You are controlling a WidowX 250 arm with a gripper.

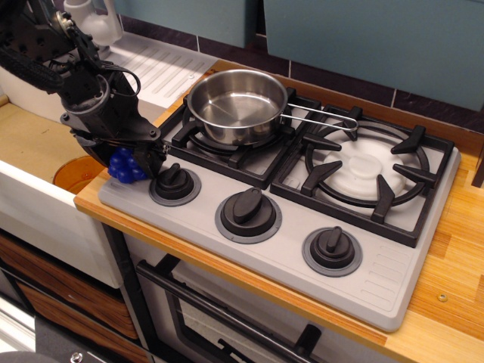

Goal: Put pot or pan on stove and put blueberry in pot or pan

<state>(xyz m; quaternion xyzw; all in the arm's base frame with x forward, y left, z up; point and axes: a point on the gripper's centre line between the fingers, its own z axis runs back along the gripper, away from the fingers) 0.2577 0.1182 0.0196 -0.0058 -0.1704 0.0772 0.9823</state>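
The small shiny round stainless-steel pan [237, 104] with straight sides sits on the black grate of the left burner of the grey toy two-burner stove [302, 249], its thin wire loop handle [321, 116] reaching right toward the other burner. The pan is empty. The cluster of glossy deep-blue plastic balls, the blueberry [125, 168], is at the stove's front left corner, just beside the leftmost of three black knobs [174, 181]. The black robot gripper [127, 160] is down around this cluster; its jaws stand on either side of the berries and appear closed on them, with the blue balls showing between the dark fingers. Whether the blueberry touches the stove surface cannot be told. An orange round dish [78, 172] lies lower left, partly hidden behind the gripper, below the wooden table [454, 249] edge.
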